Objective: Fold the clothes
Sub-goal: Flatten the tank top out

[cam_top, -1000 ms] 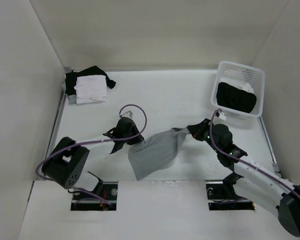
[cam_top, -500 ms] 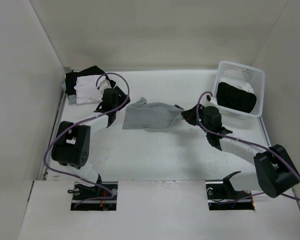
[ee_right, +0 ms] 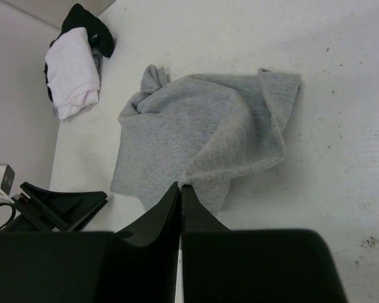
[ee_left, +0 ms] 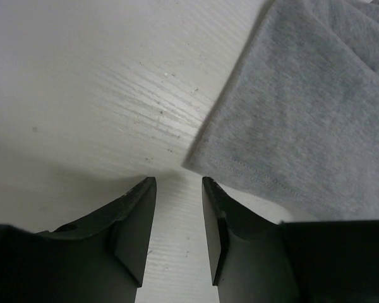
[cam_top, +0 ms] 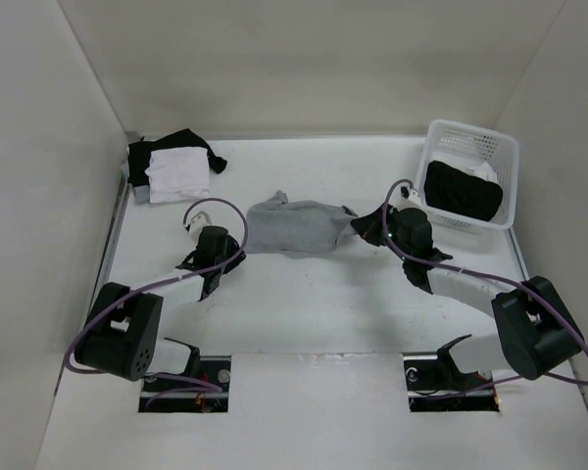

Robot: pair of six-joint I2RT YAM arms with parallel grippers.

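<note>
The grey T-shirt (cam_top: 296, 227) lies bunched on the table's middle, its hem corner (ee_left: 284, 126) just ahead of my left gripper. The left gripper (ee_left: 179, 183) is open, with only bare table between its fingers; from above, this gripper (cam_top: 220, 255) sits a little left of the shirt's left edge. My right gripper (ee_right: 180, 186) is shut on a fold of the shirt's right edge (ee_right: 202, 136), which rises to its fingertips. In the top view the right gripper (cam_top: 365, 227) is at the shirt's right end.
A white lattice basket (cam_top: 473, 128) at the back right holds a black garment (cam_top: 463, 191). Folded black and white garments (cam_top: 171, 168) lie in the back left corner, also seen as a pile (ee_right: 72, 69) in the right wrist view. Walls close off three sides.
Both arms carried the shirt from the front of the table to the middle. The left gripper let go of it and drew back toward the near left. The right gripper keeps its hold.
</note>
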